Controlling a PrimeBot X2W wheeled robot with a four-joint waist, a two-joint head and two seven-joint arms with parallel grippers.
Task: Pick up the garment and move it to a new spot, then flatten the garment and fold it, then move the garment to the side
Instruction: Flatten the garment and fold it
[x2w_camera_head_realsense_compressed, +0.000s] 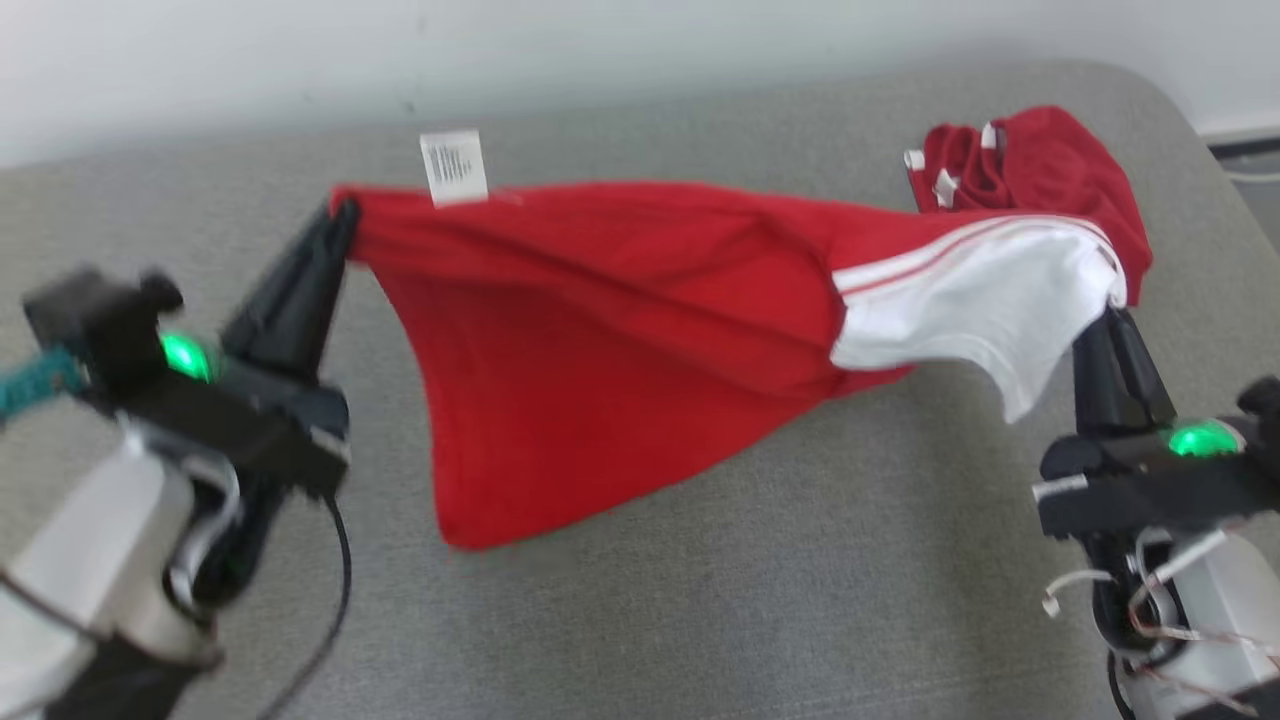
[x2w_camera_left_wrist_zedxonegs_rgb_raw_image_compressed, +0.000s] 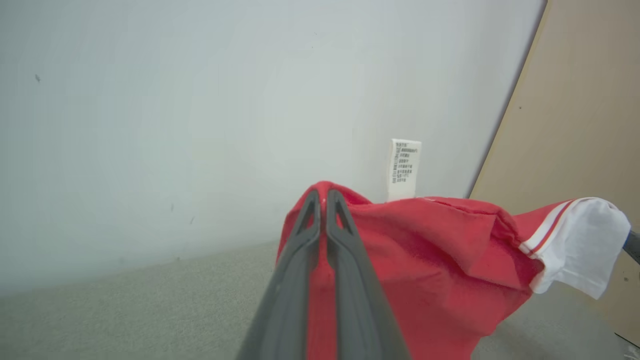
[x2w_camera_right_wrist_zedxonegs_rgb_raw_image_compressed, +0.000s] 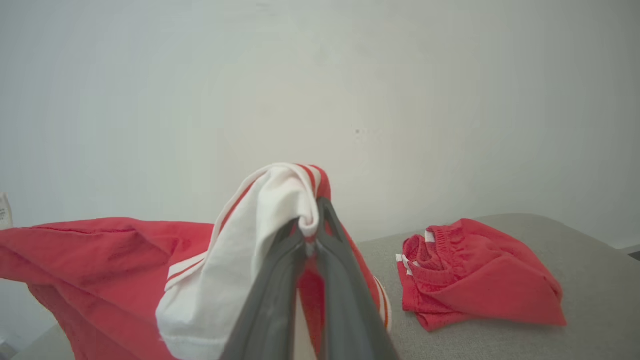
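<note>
The garment (x2w_camera_head_realsense_compressed: 600, 330) is a red shirt with a white, red-striped sleeve and a white care label (x2w_camera_head_realsense_compressed: 453, 166). It hangs stretched in the air above the grey table (x2w_camera_head_realsense_compressed: 700, 600), its lower tip near the surface. My left gripper (x2w_camera_head_realsense_compressed: 342, 222) is shut on its left corner, seen as red cloth (x2w_camera_left_wrist_zedxonegs_rgb_raw_image_compressed: 430, 260) between the dark fingers (x2w_camera_left_wrist_zedxonegs_rgb_raw_image_compressed: 300, 260). My right gripper (x2w_camera_head_realsense_compressed: 1108, 318) is shut on the white sleeve end (x2w_camera_right_wrist_zedxonegs_rgb_raw_image_compressed: 240, 270) of the garment.
A second red garment (x2w_camera_head_realsense_compressed: 1030, 160) with an elastic waistband lies bunched at the table's far right corner (x2w_camera_right_wrist_zedxonegs_rgb_raw_image_compressed: 475, 280). A pale wall runs behind the table. A tan panel (x2w_camera_left_wrist_zedxonegs_rgb_raw_image_compressed: 575, 125) stands at the right in the left wrist view.
</note>
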